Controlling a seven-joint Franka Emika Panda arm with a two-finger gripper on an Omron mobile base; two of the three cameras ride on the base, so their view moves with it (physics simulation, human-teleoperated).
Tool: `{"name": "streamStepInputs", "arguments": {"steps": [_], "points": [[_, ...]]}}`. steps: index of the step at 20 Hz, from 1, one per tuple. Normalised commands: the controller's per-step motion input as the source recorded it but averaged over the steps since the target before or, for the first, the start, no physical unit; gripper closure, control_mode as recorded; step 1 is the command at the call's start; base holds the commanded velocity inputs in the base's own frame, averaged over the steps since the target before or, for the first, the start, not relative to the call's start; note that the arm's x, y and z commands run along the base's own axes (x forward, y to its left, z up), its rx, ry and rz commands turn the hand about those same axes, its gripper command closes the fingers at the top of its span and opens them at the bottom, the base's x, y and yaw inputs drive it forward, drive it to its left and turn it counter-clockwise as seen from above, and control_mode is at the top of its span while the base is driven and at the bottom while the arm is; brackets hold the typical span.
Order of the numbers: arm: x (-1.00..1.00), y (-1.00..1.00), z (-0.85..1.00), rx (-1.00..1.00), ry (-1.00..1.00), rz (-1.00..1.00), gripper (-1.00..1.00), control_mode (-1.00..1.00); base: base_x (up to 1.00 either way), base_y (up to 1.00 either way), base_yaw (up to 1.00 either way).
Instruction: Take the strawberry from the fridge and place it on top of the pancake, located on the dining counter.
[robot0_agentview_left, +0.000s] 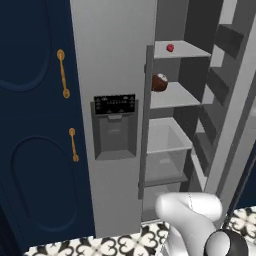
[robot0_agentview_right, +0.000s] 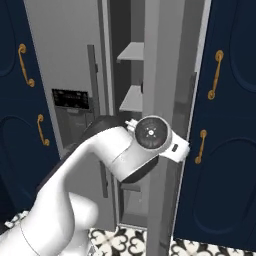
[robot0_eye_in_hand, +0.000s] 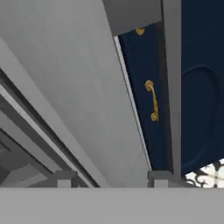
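The fridge (robot0_agentview_left: 112, 125) stands with its right door swung wide, leaving an open gap before the shelves. The strawberry (robot0_agentview_left: 170, 48) sits on the top shelf, above the brown ball (robot0_agentview_left: 159, 82). The gripper (robot0_eye_in_hand: 111, 178), fingertips parted and empty, hovers beside the open door's edge, well apart from the strawberry.

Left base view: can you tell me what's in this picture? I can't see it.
A grey fridge stands with its right door open, showing white shelves. A tiny red strawberry sits on the top shelf, and a brown ball sits on the shelf below. Navy cabinets with gold handles are to the left.
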Motion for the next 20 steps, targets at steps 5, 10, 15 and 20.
{"name": "streamStepInputs", "arguments": {"steps": [5, 10, 15, 20], "points": [[0.04, 0.86, 0.35, -0.46, 0.3, 0.04, -1.0, -1.0, 0.0, 0.0, 0.0], [0.67, 0.55, 0.12, -0.67, 0.36, -0.03, -1.0, -1.0, 0.0, 0.0, 0.0], [0.77, 0.23, 0.43, -0.73, 0.38, 0.06, -1.0, -1.0, 0.0, 0.0, 0.0], [0.65, -0.29, -0.01, -0.39, 0.34, 0.0, -1.0, -1.0, 0.0, 0.0, 0.0]]}}
